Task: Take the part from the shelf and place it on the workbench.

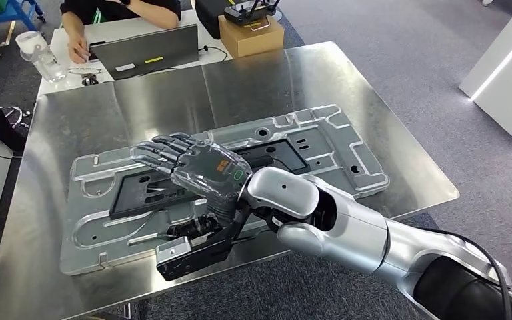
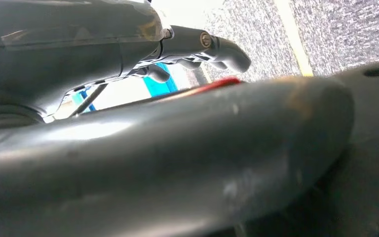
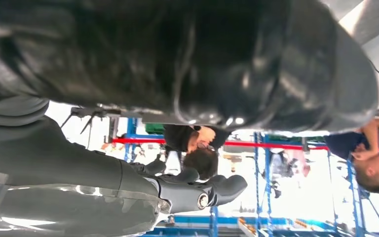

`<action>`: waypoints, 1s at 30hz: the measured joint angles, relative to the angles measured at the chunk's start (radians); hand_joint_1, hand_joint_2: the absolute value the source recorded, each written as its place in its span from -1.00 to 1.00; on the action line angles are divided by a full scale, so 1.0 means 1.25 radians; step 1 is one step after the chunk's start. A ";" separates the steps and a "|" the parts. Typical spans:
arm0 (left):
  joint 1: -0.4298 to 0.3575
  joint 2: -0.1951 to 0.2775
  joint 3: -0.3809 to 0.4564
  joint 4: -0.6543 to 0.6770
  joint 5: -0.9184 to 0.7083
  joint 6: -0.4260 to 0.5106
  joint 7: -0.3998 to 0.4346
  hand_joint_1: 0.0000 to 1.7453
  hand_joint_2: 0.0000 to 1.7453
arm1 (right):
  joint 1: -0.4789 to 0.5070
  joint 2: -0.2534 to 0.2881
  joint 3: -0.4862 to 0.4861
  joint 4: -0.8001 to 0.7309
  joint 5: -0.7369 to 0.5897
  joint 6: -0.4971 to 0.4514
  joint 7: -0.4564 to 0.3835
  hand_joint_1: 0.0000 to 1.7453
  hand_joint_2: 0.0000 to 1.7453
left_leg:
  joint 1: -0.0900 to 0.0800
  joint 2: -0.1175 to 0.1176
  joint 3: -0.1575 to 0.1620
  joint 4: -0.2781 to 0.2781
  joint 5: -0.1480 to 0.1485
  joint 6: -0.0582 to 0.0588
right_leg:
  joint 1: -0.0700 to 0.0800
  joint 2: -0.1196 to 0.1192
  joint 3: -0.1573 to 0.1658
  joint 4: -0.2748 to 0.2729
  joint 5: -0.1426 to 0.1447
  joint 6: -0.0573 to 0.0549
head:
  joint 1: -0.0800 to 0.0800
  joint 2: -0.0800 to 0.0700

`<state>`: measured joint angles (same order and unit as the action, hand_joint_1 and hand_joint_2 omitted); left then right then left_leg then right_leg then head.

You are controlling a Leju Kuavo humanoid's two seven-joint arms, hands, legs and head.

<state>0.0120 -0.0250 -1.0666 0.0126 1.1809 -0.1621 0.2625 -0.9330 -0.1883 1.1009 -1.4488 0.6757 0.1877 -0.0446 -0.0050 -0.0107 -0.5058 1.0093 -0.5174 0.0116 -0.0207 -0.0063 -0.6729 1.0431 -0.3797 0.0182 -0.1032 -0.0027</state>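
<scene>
The part (image 1: 320,143) is a large flat silver plate with a black inner frame. It lies flat across the middle of the steel workbench (image 1: 173,87). My right hand (image 1: 197,163) hovers just over the part's left-centre, fingers stretched out and apart, gripping nothing. My right arm comes in from the lower right. In the right wrist view the right hand (image 3: 177,192) shows straight fingers with nothing between them. My left hand (image 2: 197,47) hangs over grey carpet, fingers loosely extended and holding nothing.
Behind the workbench stands a white table with a laptop (image 1: 150,50), a clear jug (image 1: 37,53) and a cardboard box (image 1: 250,33). A person's hand (image 1: 77,50) rests there. A white panel (image 1: 507,73) stands at the right. Carpet surrounds the bench.
</scene>
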 joint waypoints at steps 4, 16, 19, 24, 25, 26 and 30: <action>-0.001 0.000 0.000 0.000 -0.001 0.000 -0.006 -1.00 -1.00 | 0.024 -0.030 -0.010 -0.009 0.008 -0.014 0.003 -1.00 -1.00 | 0.001 0.007 -0.027 -0.007 0.037 0.028 | -0.001 0.005 -0.030 0.065 -0.074 0.012 | 0.001 0.000; 0.000 0.000 0.001 0.000 -0.002 -0.001 -0.010 -1.00 -1.00 | 0.074 -0.094 -0.054 -0.043 0.021 -0.036 0.008 -1.00 -1.00 | -0.015 0.006 -0.112 0.006 0.112 0.020 | 0.026 0.002 0.125 -0.018 -0.105 -0.031 | 0.002 0.000; 0.001 0.003 0.001 0.000 -0.003 -0.002 -0.009 -1.00 -1.00 | 0.080 -0.097 -0.056 -0.047 0.022 -0.038 0.008 -1.00 -1.00 | -0.013 0.004 -0.129 0.043 0.058 0.003 | 0.016 -0.004 0.109 -0.038 -0.073 -0.042 | 0.001 0.000; 0.000 0.008 0.001 0.000 -0.004 -0.002 -0.009 -1.00 -1.00 | 0.100 -0.095 -0.056 -0.050 0.032 -0.041 0.014 -1.00 -1.00 | 0.010 0.005 -0.149 0.228 -0.038 -0.029 | 0.006 -0.008 0.040 -0.036 -0.020 -0.035 | 0.001 0.000; 0.000 0.010 0.001 0.000 -0.006 -0.003 -0.009 -1.00 -1.00 | 0.106 -0.094 -0.056 -0.050 0.037 -0.043 0.019 -1.00 -1.00 | 0.015 0.005 -0.125 0.212 -0.013 -0.035 | 0.002 -0.009 0.025 -0.033 -0.011 -0.030 | 0.001 0.000; 0.000 0.012 0.001 0.000 -0.007 -0.004 -0.009 -1.00 -1.00 | 0.111 -0.092 -0.055 -0.050 0.042 -0.046 0.023 -1.00 -1.00 | 0.020 0.005 -0.087 0.171 0.008 -0.041 | -0.002 -0.010 0.011 -0.028 -0.003 -0.024 | 0.001 0.000; -0.001 0.016 0.001 0.000 -0.012 -0.007 -0.007 -1.00 -1.00 | 0.132 -0.087 -0.056 -0.050 0.055 -0.065 0.033 -1.00 -1.00 | 0.019 0.002 0.041 -0.011 -0.025 -0.032 | -0.004 -0.009 -0.016 -0.010 0.022 0.001 | 0.001 0.000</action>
<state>0.0112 -0.0053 -1.0655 0.0122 1.1655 -0.1713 0.2535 -0.7684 -0.2975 1.0306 -1.5107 0.7444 0.1066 -0.0036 0.0184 -0.0086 -0.4547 0.9953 -0.5482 -0.0285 -0.0257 -0.0177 -0.6931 1.0311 -0.3518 0.0192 -0.1017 -0.0027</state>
